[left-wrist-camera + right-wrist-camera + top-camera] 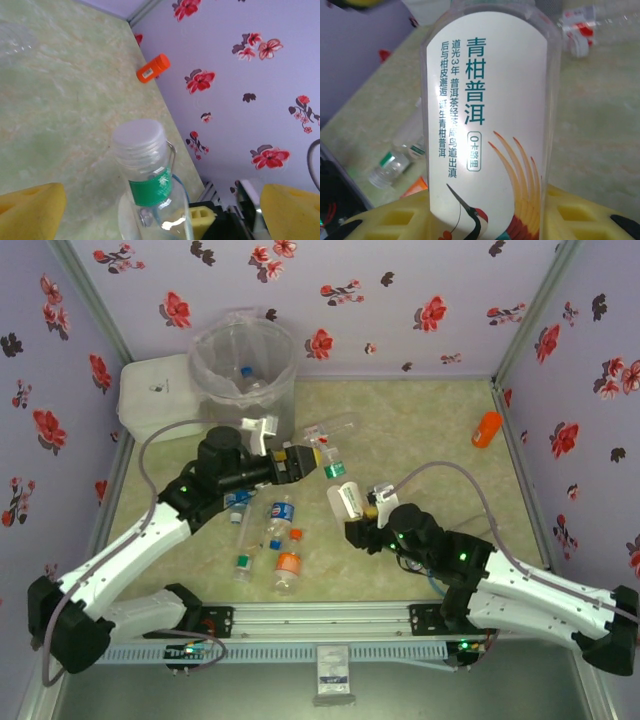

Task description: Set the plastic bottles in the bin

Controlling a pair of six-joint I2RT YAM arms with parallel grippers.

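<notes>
Currently the bin (272,398) holds a blue-capped bottle (247,375).

pale green marbled bench (430,430); lilac walls (400,280) with red and dark flowers. translucent grey bin (212,390), a plain white box (150,395) left of it, a solid orange object (487,428) far right of it. the crane bottle (490,125) has a white label, teal script and a red-green bird, between yellow pads (580,217); the small bottle (145,165) a green band
</notes>
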